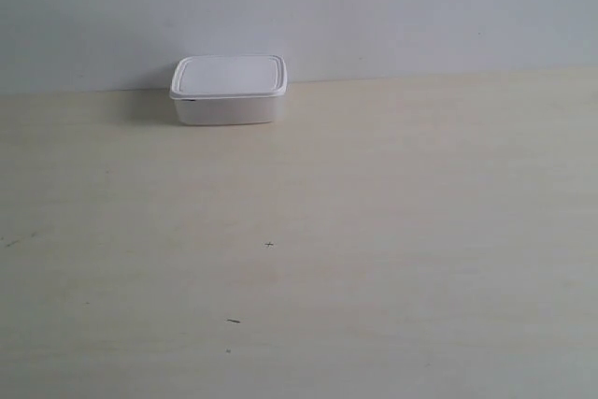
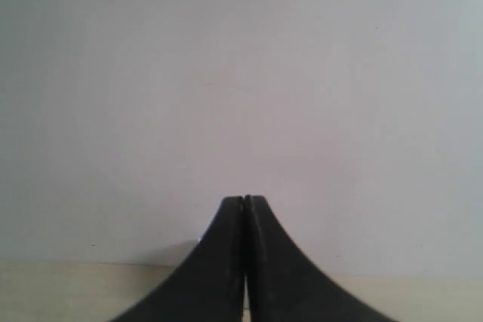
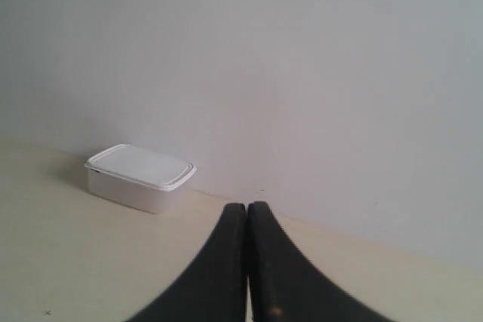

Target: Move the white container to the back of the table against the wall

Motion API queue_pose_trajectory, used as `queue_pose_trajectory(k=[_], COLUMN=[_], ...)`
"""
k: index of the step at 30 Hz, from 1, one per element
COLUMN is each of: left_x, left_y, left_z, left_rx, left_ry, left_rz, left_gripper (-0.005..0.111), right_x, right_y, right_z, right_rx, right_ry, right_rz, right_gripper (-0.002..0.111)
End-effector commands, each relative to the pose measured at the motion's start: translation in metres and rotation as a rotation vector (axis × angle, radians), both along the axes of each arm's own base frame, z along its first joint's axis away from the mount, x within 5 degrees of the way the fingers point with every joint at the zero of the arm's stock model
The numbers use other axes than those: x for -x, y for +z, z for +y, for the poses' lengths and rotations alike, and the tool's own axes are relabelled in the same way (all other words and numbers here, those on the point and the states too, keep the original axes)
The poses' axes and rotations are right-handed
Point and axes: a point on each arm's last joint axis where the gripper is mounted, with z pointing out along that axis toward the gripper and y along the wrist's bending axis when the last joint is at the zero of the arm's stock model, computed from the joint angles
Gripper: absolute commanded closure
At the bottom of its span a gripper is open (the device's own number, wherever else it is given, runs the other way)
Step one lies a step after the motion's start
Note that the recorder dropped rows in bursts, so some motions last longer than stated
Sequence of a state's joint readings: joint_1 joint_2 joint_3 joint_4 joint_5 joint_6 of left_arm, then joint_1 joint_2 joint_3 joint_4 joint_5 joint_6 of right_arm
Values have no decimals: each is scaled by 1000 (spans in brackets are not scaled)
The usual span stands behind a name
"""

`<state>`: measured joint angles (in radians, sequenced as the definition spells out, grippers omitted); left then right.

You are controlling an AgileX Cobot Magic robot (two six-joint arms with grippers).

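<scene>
The white container (image 1: pixel 228 90) stands lidded at the far edge of the table (image 1: pixel 374 231), close against the wall (image 1: pixel 392 7). The right wrist view also shows the container (image 3: pixel 139 177) beside the wall (image 3: pixel 317 73), well away from my right gripper (image 3: pixel 247 207), whose black fingers are pressed together with nothing between them. My left gripper (image 2: pixel 244 200) is likewise shut and empty, facing the bare wall (image 2: pixel 241 73) above a strip of table (image 2: pixel 60 292). Neither arm appears in the exterior view.
A few tiny dark specks (image 1: pixel 269 245) mark the tabletop in front of the container. The wall runs along the whole back edge of the table.
</scene>
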<state>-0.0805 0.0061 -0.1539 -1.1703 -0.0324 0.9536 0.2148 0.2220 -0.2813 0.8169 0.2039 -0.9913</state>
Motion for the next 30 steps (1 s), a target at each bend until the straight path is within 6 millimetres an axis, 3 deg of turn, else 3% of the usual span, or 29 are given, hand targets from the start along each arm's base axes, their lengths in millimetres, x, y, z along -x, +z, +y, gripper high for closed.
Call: queue_pose_trajectory(k=[1,9,17,18,19,23,27,30], left_x=[0,-3,-3,-3,-3,-6,-11,-11], left_y=[-2,-13,-13,-13,-13,-25,-51,-52], left_z=[0,0,0,0,1,0,2,-4], left_rx=[15,190,169,137,-16,-350,-408,-355], left_ry=[0,-43,-38,-28,18,76,100,29], left_rz=[2,50,49,47,39,67,151,136], left_gripper=[107,107,107,107,107,107,107,107], right_x=[-1,-1,-1,-1,-1,-1,-1,-1], right_y=[-9,-11,-11,-11,-11,-11,-11,-11], right_z=[1,2,2,2,2,2,2,2], right_rx=[16,24,24,24,24,24,24,24], right_ry=[4,23,23,23,23,23,23,23], right_rz=[32,50,50,50,50,50,50,50], right_gripper=[108,108,108,108,108,108,108,108])
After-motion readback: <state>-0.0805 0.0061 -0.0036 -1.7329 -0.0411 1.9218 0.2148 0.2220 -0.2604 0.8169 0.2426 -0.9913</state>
